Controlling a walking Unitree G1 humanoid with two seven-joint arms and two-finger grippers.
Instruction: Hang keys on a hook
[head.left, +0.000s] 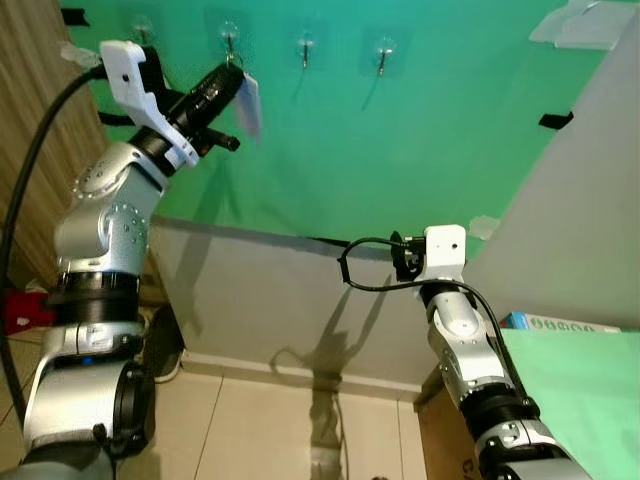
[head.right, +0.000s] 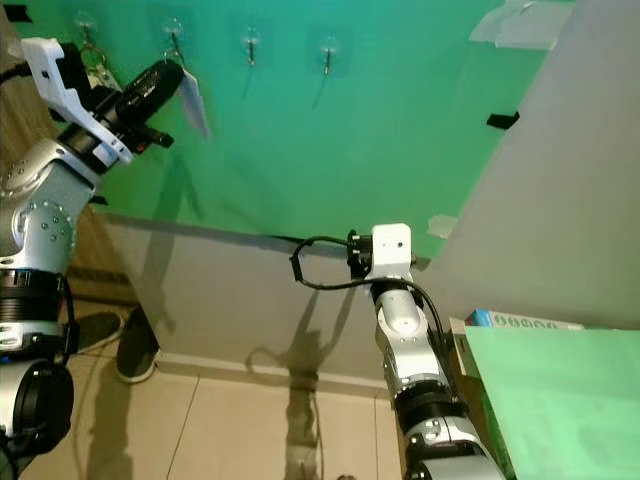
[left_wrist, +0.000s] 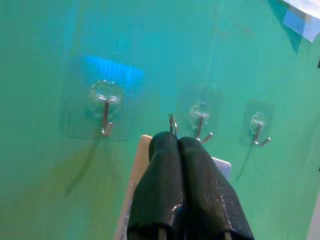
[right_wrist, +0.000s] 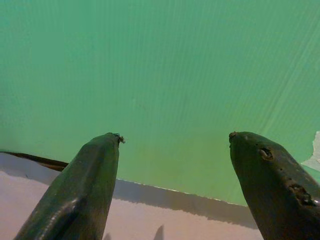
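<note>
So the carrying surface here is the green board on the wall (head.left: 420, 150), with four clear stick-on hooks with little metal prongs (head.left: 305, 47) in a row along its top. Below it runs a plain grey wall panel (head.left: 270, 300), then a beige tiled floor (head.left: 260, 430). A dark shoe (head.right: 135, 345) sits on those tiles by the wall.

No legible text, label or number anywhere
</note>
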